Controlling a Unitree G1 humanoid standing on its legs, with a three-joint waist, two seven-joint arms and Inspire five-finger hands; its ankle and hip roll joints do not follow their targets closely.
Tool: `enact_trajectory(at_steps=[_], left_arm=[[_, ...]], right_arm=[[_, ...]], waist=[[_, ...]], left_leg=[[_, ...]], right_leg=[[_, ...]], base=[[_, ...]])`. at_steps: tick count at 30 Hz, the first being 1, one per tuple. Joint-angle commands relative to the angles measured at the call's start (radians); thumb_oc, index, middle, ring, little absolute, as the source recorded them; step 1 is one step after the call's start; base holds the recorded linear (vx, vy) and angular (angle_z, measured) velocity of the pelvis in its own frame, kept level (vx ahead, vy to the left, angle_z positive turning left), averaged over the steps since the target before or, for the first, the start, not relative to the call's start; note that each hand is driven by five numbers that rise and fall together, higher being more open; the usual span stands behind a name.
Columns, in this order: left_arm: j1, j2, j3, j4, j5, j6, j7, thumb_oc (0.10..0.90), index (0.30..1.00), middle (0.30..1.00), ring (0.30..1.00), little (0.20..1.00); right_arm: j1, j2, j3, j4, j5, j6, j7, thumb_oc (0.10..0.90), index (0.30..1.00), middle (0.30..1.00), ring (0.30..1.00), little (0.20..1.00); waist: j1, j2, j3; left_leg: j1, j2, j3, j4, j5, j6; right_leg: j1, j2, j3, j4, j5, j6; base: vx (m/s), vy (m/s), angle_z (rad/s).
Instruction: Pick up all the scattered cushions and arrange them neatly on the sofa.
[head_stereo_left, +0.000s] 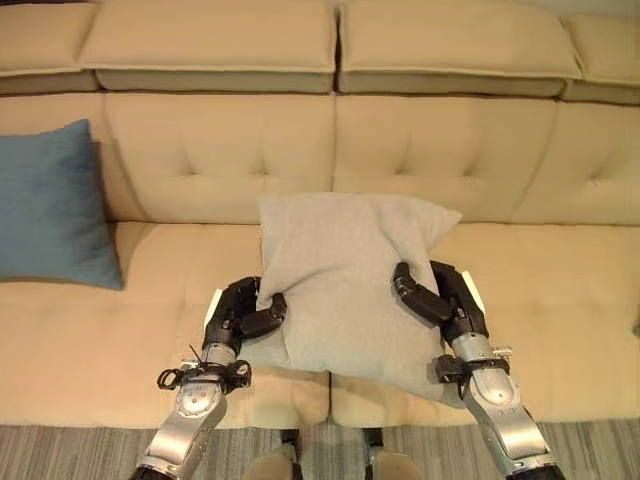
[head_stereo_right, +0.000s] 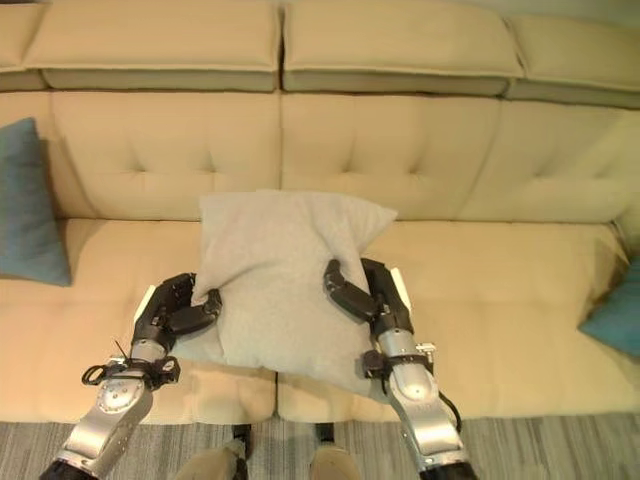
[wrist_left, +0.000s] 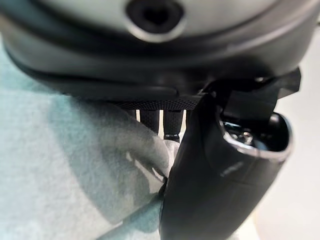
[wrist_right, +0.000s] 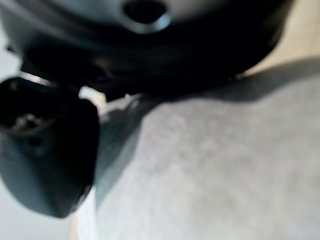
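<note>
Both hands grip plain grey square cushion over sofa.

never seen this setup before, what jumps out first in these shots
The grey cushion draws the eye first: it is held over the middle of the beige sofa, with the left hand and the right hand gripping its two side edges, thumbs over its face. Next come the blue cushion leaning against the backrest at the sofa's left end, and a second blue cushion at its right end.
</note>
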Motion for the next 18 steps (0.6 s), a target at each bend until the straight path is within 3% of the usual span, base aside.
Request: enact_trajectory(at_steps=[1, 8, 14, 18], left_arm=[[-0.139, -0.043, -0.010, -0.172, 0.085, -0.189, 0.026, 0.400, 0.300, 0.300, 0.300, 0.300], [-0.373, -0.036, -0.024, -0.179, 0.188, -0.234, 0.167, 0.400, 0.300, 0.300, 0.300, 0.300], [-0.658, -0.017, -0.054, -0.183, 0.281, -0.272, 0.334, 0.400, 0.300, 0.300, 0.300, 0.300], [-0.739, -0.014, -0.068, -0.165, 0.306, -0.269, 0.378, 0.400, 0.300, 0.300, 0.300, 0.300]], right_arm=[[-0.140, -0.011, -0.029, -0.117, -0.049, -0.172, -0.082, 0.400, 0.300, 0.300, 0.300, 0.300], [-0.360, -0.048, 0.008, -0.056, -0.174, -0.186, -0.227, 0.400, 0.300, 0.300, 0.300, 0.300], [-0.610, -0.194, 0.020, -0.023, -0.320, -0.177, -0.396, 0.400, 0.300, 0.300, 0.300, 0.300], [-0.682, -0.217, 0.026, -0.015, -0.342, -0.169, -0.434, 0.400, 0.300, 0.300, 0.300, 0.300]], waist=[[-0.017, 0.015, -0.101], [-0.005, 0.027, -0.121], [0.003, 0.039, -0.128], [0.006, 0.043, -0.122]], left_leg=[[-0.084, 0.058, -0.050, 0.067, -0.111, -0.041], [-0.179, 0.052, -0.067, 0.020, -0.061, -0.052], [-0.223, 0.050, -0.113, 0.000, -0.040, -0.075], [-0.236, 0.049, -0.122, 0.000, -0.030, -0.078]], right_leg=[[-0.014, -0.014, -0.063, 0.107, -0.131, 0.032], [-0.090, -0.008, -0.088, 0.034, -0.098, 0.022], [-0.129, 0.003, -0.112, 0.049, -0.117, 0.015], [-0.148, 0.002, -0.112, 0.067, -0.119, 0.014]], base=[[-0.09, 0.002, -0.18], [-0.06, -0.019, 0.00], [0.01, -0.037, 0.22], [0.01, -0.008, 0.15]])
